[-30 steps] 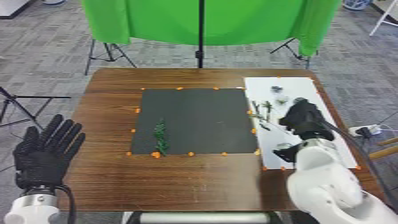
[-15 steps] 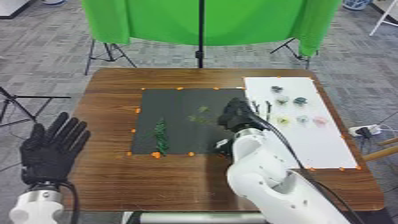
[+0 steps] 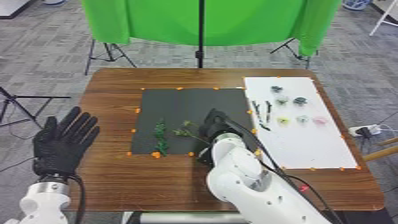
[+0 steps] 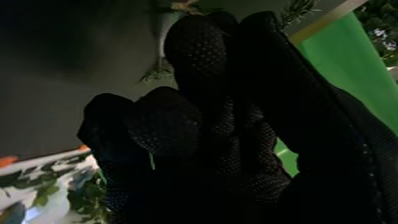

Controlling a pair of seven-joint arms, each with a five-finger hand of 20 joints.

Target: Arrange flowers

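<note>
step: laying a further sprig on the dark mat (image 3: 182,102). right hand (image 3: 218,127) over the mat, thumb and fingers clamped, as best judged, on a leafy sprig (image 3: 185,132) reaching out to its left. darker sprig (image 3: 161,136) lies beyond that; flower heads (image 3: 300,101) on the white board (image 3: 306,150) to the hand's right. left hand (image 3: 59,150), fingers straight and apart. next: align, lower, release. vs. earlier frame: right hand and its sprig moved left and nearer the robot.

From here I see the black-gloved right hand (image 3: 216,125) over the flat dark-grey sheet (image 3: 178,102), right of a leafy green sprig (image 3: 161,135).
</note>
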